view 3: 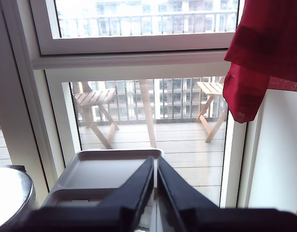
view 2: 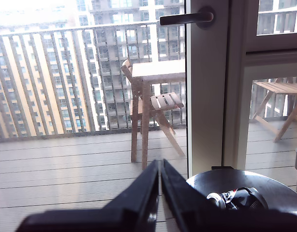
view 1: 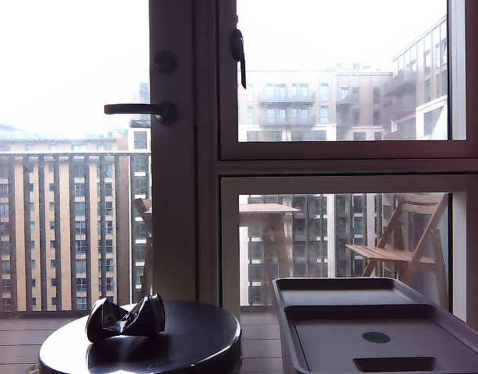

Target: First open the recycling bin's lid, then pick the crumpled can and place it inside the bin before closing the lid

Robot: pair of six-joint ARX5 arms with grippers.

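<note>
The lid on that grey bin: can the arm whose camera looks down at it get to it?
Probably yes. My second end effector, jaws shut, is held back from the lid, and nothing lies between them. The red cloth hangs off to one side.

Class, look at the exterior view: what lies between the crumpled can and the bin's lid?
Nothing stands between the crumpled can and the lid: only bare round table top, then an open gap showing balcony decking.
</note>
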